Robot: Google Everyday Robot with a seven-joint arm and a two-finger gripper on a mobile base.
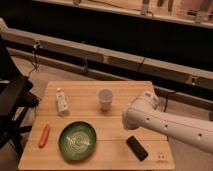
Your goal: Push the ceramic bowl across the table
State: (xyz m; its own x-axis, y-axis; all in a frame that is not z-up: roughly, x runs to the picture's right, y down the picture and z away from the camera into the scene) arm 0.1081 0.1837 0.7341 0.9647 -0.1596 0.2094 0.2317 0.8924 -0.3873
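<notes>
The ceramic bowl [77, 141] is green and glossy with pale swirls inside. It sits on the light wooden table [82, 90] near the front edge, left of centre. My white arm [165, 122] reaches in from the right over the table's right side. My gripper [131, 123] is at the arm's lower left end, right of the bowl and apart from it, and mostly hidden by the arm.
A pale cup [105, 99] stands at the table's back centre. A small white bottle [61, 101] lies at the back left. An orange stick [44, 135] lies left of the bowl. A black block [136, 148] lies at the front right. A black chair [12, 100] stands left of the table.
</notes>
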